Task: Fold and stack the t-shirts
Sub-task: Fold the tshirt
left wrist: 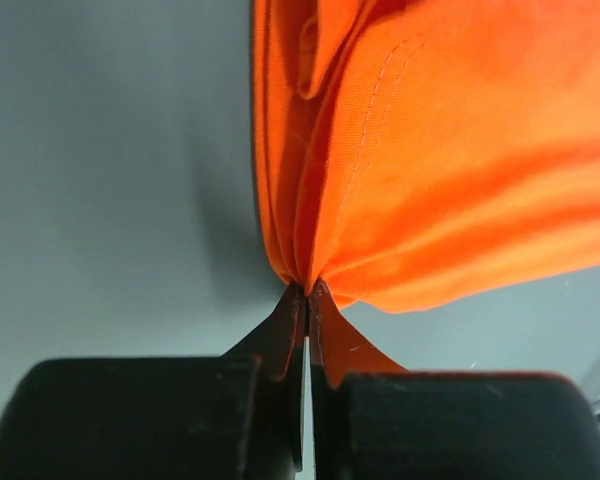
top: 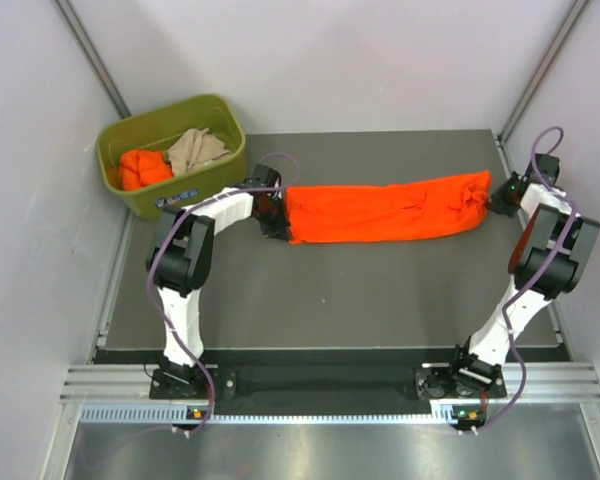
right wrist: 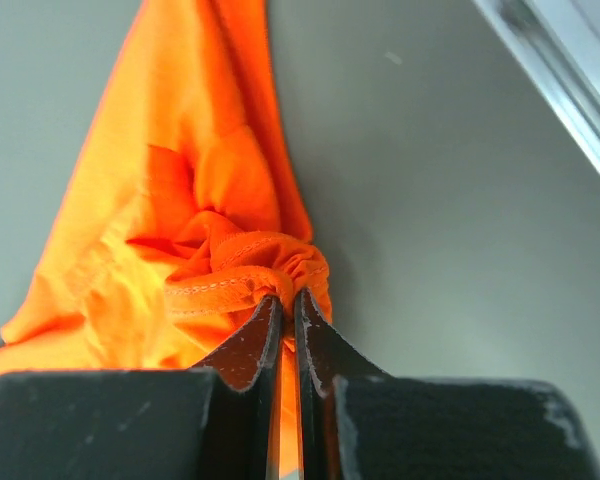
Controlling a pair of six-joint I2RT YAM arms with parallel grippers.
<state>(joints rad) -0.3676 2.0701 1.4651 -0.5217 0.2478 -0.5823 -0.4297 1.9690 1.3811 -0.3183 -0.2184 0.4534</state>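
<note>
At the far left, off the tabletop's corner, the olive-green bin holds a crumpled orange t-shirt and a beige t-shirt beside it.

My left pincer is clamped on the left end of the long orange t-shirt, its fingers pressed together with several layers of cloth edge pinched between the tips. From that grip the shirt runs away to the right as a narrow, already doubled band across the far half of the tabletop. Its long axis lies left to right, straight between my two wrists. I cannot tell whether the middle rests on the surface or hangs just above it.

My right pincer is closed on the bunched hem at the right end. Each arm sits at its own end, so I judge the next fold means carrying one end along that axis to meet the other.
</note>
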